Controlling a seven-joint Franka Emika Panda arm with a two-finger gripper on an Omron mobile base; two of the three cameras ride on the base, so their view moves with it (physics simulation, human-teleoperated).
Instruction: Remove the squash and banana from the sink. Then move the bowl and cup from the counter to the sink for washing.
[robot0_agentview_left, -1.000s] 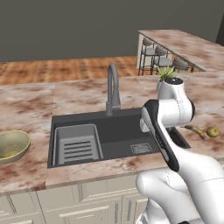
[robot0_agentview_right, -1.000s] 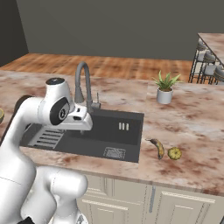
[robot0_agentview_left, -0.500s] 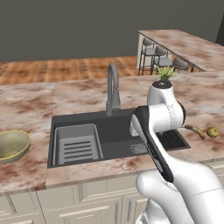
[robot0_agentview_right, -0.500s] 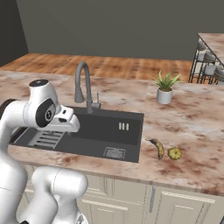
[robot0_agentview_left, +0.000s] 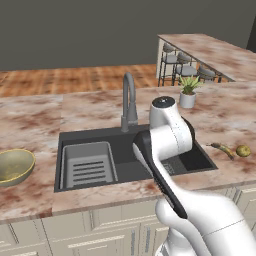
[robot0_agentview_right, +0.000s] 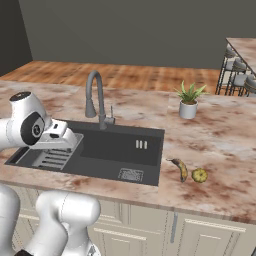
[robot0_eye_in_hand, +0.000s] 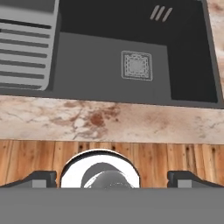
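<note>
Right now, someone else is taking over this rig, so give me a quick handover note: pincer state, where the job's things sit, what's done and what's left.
Pincer: open, holding nothing, above the front edge of the sink.
Banana and squash: out of the basin, lying on the counter to its right, side by side. That half looks done.
Bowl: on the counter left of the sink, not yet moved.
Cup: I can't confirm where it is, so find it first.
Left: carry bowl and cup into the sink.

2 base views flank sink (robot0_agentview_left: 125, 150) from the front, sharing it; hand view looks down, close above sink.
</note>
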